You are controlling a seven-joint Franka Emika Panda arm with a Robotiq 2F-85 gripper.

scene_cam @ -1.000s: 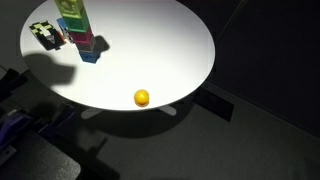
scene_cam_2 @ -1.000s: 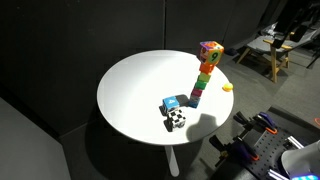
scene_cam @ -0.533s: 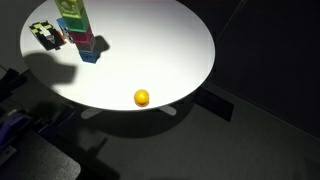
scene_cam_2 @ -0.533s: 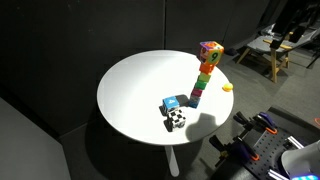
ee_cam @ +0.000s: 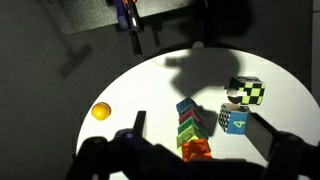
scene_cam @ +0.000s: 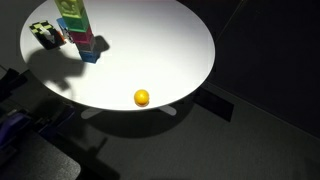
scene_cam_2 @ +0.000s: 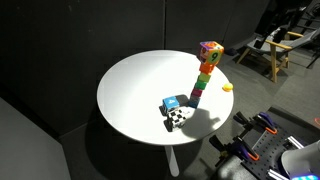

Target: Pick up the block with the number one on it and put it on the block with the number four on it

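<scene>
A tall tower of coloured blocks (scene_cam_2: 205,72) stands on the round white table (scene_cam_2: 135,90); it also shows in the wrist view (ee_cam: 190,128) and in an exterior view (scene_cam: 76,25). Beside it lies a blue block with the number four (ee_cam: 235,119), also in an exterior view (scene_cam_2: 173,103). A black-and-white checkered cube (ee_cam: 246,92) sits next to it. I cannot read a number one on any block. My gripper (ee_cam: 195,120) is open and empty, high above the tower. It shows in one exterior view.
A small orange ball (ee_cam: 100,112) lies near the table's edge, apart from the blocks, and shows in both exterior views (scene_cam: 142,97) (scene_cam_2: 227,87). The checkered cube (scene_cam_2: 177,119) is close to the table's rim. Dark floor and curtains surround the table.
The blocks and ball have not moved. My gripper shifts slightly at the top right of an exterior view.
</scene>
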